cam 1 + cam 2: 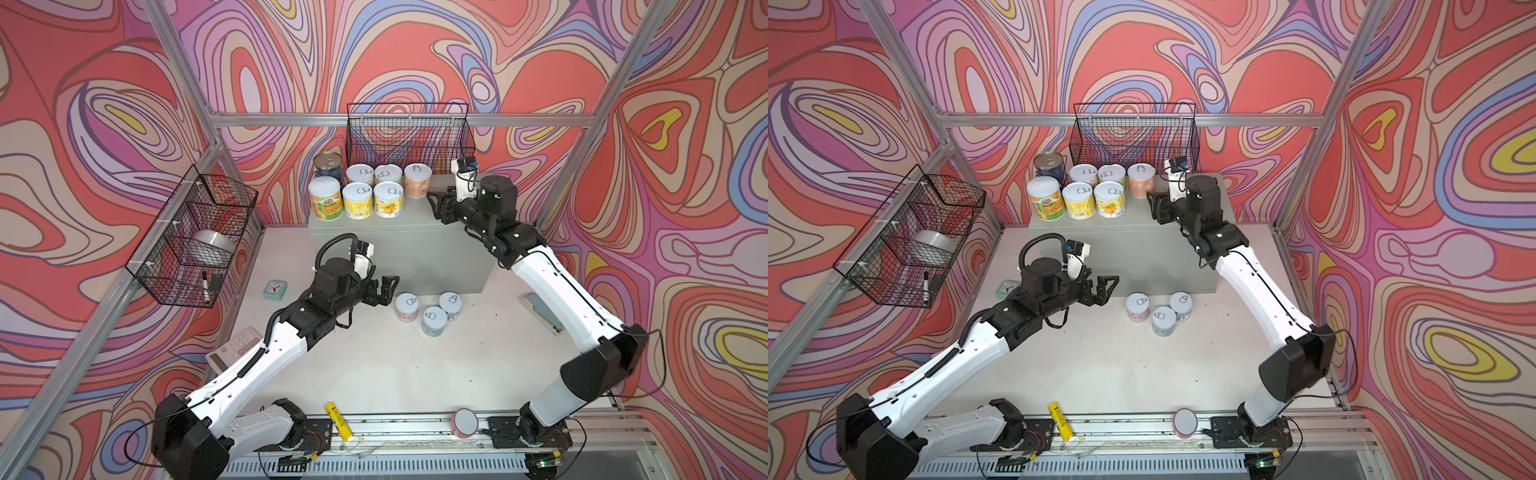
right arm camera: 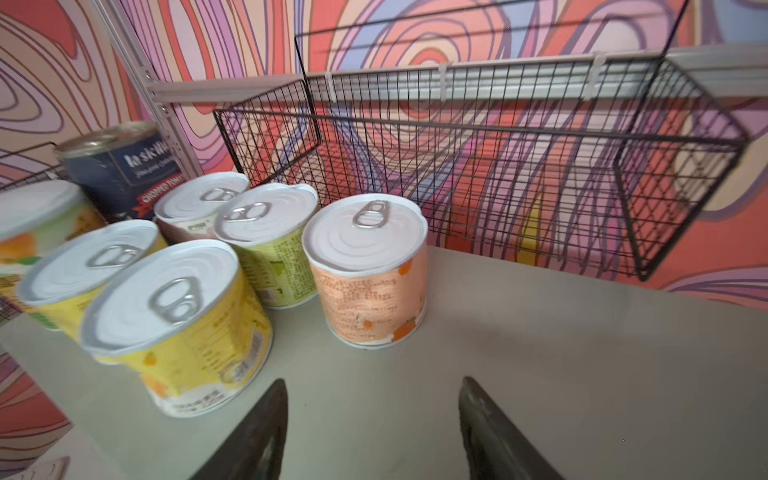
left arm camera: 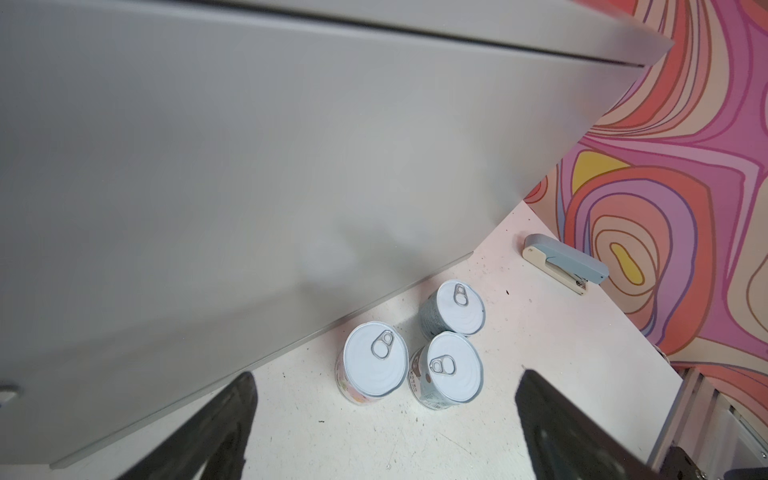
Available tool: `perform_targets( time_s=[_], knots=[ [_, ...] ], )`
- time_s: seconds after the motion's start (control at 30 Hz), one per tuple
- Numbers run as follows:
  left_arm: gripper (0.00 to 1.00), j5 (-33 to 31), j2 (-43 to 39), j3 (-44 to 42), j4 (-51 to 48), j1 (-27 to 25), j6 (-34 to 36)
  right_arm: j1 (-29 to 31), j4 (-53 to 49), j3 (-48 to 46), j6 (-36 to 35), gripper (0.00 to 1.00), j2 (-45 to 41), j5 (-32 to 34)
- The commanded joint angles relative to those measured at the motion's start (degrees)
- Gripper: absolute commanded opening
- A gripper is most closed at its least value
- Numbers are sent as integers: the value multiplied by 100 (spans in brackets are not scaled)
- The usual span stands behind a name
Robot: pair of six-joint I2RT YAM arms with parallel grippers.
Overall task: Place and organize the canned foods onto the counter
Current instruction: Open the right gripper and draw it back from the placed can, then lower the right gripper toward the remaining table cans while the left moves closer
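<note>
Your L gripper point(image 1: 390, 288) hung low w/ jaws wide apart, empty; R gripper point(image 1: 433, 205) sat higher, arm stretched fwd, jaws parted, empty

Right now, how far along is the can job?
Done: seven cans stand grouped on the counter. In hand: nothing; both grippers are open and empty, the right gripper beside the orange can, the left gripper facing the last ones. Remaining: three cans on the table by the counter's front.
</note>
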Motion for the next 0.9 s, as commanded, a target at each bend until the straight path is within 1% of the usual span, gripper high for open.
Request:
perform_targets(
  time_s=[0.0,0.1,0.2,0.27,0.33,0.43,0.53,0.6,0.73,0.87],
  knots=[
    [99,126,-350,-476,504,27,-86,-14,-286,-593,175,70,-703,-183],
    [98,59,-502,-841,623,14,-128,148,-373,-1406,325,71,-1345,-28],
    [97,-135,-591,-1054,609,-26,-110,509,-447,-2199,401,73,-1862,246],
    [97,-146,-656,-1167,655,-34,-110,939,-386,-2781,359,76,-2191,677],
    [96,-149,-692,-1255,737,-42,-144,1334,-369,-3257,402,76,-2469,1093],
    [94,-89,-697,-1365,925,-69,-197,1726,-274,-3932,679,77,-2944,1405],
    [93,68,-628,-1451,1150,-141,-245,1917,-231,-4570,1014,77,-3387,1506],
    [93,61,-561,-1483,1250,-272,-221,2061,-309,-4894,1163,77,-3623,1617],
    [93,-367,-498,-1486,1243,-683,-76,2192,-513,-5278,1384,78,-3979,1796],
    [93,-585,-467,-1637,1362,-771,-144,2213,-724,-5512,1576,79,-4108,1839]
  ],
)
